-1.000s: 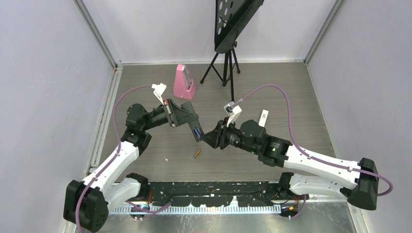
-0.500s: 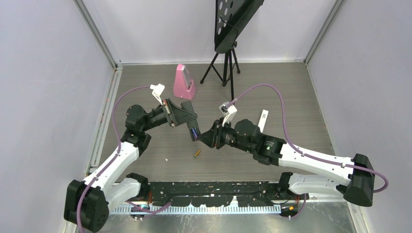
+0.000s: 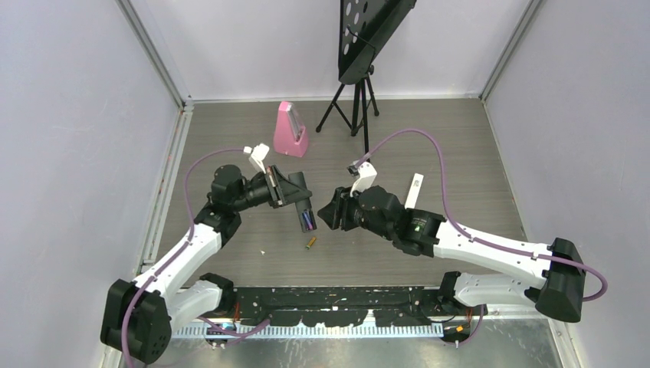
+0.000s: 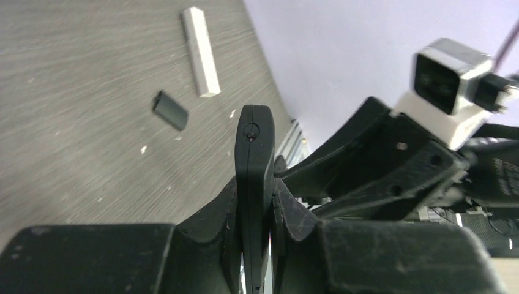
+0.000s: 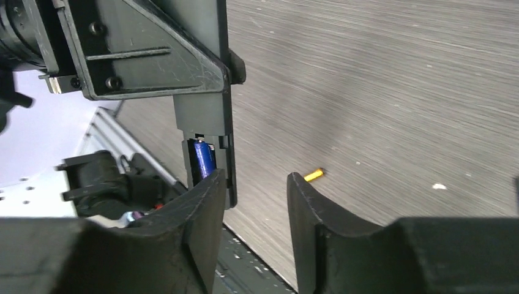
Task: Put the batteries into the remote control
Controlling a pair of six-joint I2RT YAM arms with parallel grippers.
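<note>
Held the remote control (image 3: 305, 218) off the table (image 3: 429, 138) near its middle, pinched edge-on and tight in the left claw (image 3: 294, 196), open bay turned toward the right. Carried two batteries seated in that bay. Hung the right claw (image 5: 253, 184) parted to a middling gap with nothing between its fingers, one finger close against the bay end; could not tell whether touching. Found a gold battery (image 5: 313, 175) loose on the table just nearer than the remote, and the small black cover (image 4: 169, 110) and a white remote (image 4: 201, 52) lying farther right. Risked, by judgement, knocking a seated battery out or twisting the remote in its grip with any brush from that finger; risked rolling the gold battery away with an off-centre pinch.
</note>
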